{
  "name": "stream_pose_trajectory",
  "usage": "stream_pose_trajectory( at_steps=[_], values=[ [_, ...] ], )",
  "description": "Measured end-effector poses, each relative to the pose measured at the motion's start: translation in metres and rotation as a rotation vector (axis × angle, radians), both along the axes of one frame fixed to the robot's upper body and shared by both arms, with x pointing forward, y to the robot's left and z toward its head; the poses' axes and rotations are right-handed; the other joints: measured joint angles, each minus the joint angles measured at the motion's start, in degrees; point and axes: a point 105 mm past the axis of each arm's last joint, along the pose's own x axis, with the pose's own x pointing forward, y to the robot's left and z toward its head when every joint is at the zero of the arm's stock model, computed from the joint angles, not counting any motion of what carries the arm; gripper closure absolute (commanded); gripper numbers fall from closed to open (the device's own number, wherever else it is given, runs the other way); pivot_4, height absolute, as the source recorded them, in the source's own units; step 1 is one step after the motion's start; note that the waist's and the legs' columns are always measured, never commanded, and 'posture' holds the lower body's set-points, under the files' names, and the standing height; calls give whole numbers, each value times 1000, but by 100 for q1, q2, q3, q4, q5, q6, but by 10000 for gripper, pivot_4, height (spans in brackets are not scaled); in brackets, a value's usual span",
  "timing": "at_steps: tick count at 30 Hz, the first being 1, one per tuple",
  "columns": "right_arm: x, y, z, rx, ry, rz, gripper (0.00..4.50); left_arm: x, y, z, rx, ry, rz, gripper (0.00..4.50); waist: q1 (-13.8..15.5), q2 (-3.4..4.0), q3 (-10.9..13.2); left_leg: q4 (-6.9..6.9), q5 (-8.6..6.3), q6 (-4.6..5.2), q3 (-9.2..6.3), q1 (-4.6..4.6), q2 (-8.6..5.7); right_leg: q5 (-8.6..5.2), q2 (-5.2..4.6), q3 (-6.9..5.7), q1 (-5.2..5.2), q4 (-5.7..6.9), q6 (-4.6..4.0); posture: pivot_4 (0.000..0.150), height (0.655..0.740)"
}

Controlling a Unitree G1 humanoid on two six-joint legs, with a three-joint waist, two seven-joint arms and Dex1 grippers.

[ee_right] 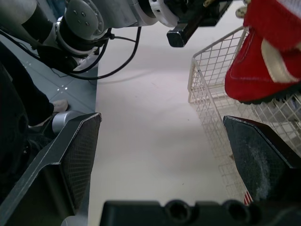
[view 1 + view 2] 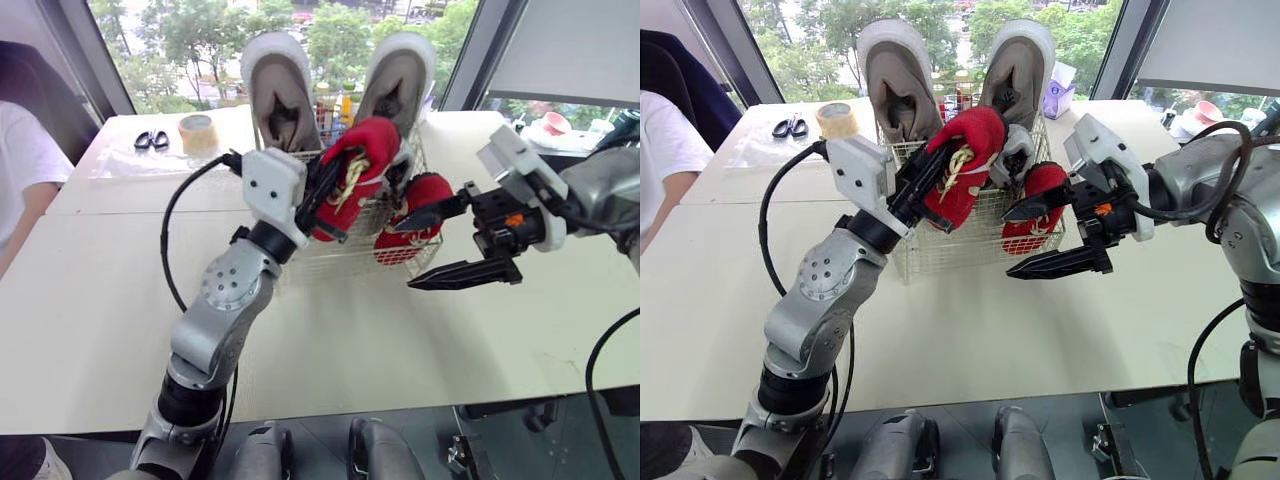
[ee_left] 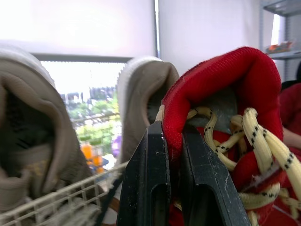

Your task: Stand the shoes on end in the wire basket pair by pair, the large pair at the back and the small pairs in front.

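- The right claw (image 2: 412,255) hangs released with its jaws wide, just beside the front right corner of the wire basket (image 2: 330,255). A swing inward could shove the basket along the surface (image 2: 400,340), or topple the red shoe (image 2: 428,192) already standing inside.
- The left claw (image 3: 171,129) is clenched on the soft collar of the other red shoe (image 2: 365,150), holding it tilted over the basket's front. That thin pinch on fabric may slip or let the shoe pivot, so it lands on its side.
- Its yellow laces (image 3: 256,136) hang loose and could snag the wire.
- At the back, the large grey pair (image 2: 280,90) stands on end. A jolt to the basket could tip it.
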Motion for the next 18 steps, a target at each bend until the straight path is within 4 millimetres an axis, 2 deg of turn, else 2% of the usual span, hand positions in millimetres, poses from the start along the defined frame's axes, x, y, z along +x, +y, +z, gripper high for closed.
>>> stream_pose_trajectory(
  at_steps=[4,10,18],
  values=[
    [0,-1,-1,-1,4,-10,0,0,5,-19,34,6,41,44769,4,25,-15,0,-1,2,1,0,0,0,0,0,1,0,0,1500,7400],
    [0,-5,1,-4,16,-32,0,-3,10,-29,-59,19,73,44769,12,44,-33,2,-5,8,1,7,-2,-5,-4,-1,13,-5,-8,1500,7400],
    [1,-4,7,1,17,-39,0,-2,19,-40,-56,-34,226,44769,14,78,-61,1,-8,12,1,32,-1,-13,-4,-2,37,-8,-18,1500,7400]
  ],
)
